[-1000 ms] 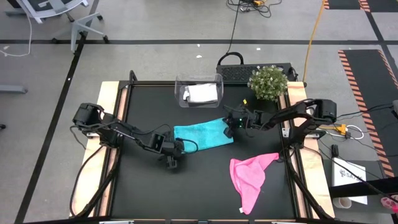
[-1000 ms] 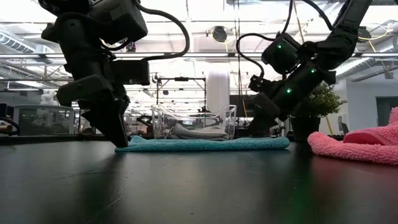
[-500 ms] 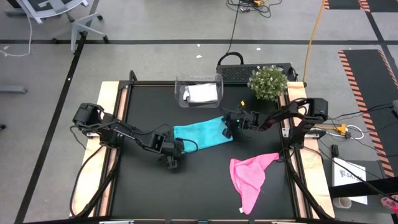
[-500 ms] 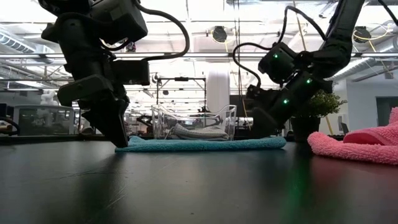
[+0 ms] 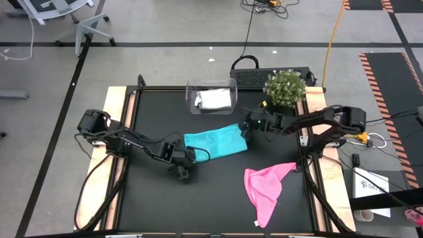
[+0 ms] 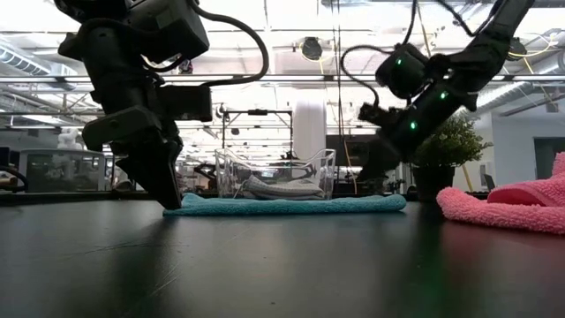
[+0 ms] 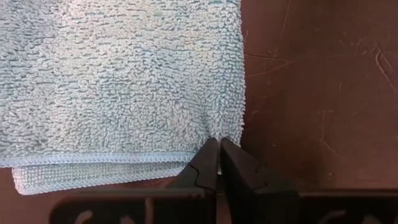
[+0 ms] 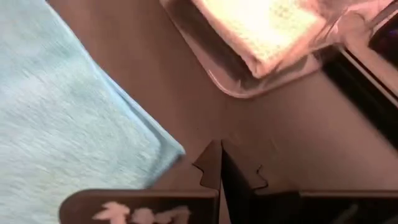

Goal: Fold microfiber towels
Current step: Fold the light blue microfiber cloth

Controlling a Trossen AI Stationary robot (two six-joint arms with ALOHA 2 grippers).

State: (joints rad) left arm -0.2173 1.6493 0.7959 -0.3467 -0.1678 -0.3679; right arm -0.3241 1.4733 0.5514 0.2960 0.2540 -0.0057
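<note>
With my left end effector (image 7: 219,152) pinched narrow on the teal towel's (image 5: 215,143) corner and my right end effector (image 8: 219,158) shut empty, lifting risks slippage.

Folded towel (image 5: 215,142) mid-table, bin (image 5: 211,97) behind it, plant (image 5: 285,87) right of bin

- You had the teal towel (image 5: 215,141) lying folded mid-table, the left gripper (image 5: 184,160) at its near-left corner.
- Your right gripper (image 5: 246,125) sat just off its far-right corner.
- The pink towel (image 5: 266,188) lay crumpled apart, the grey-white towel (image 5: 215,99) inside the clear bin (image 5: 192,96).
</note>
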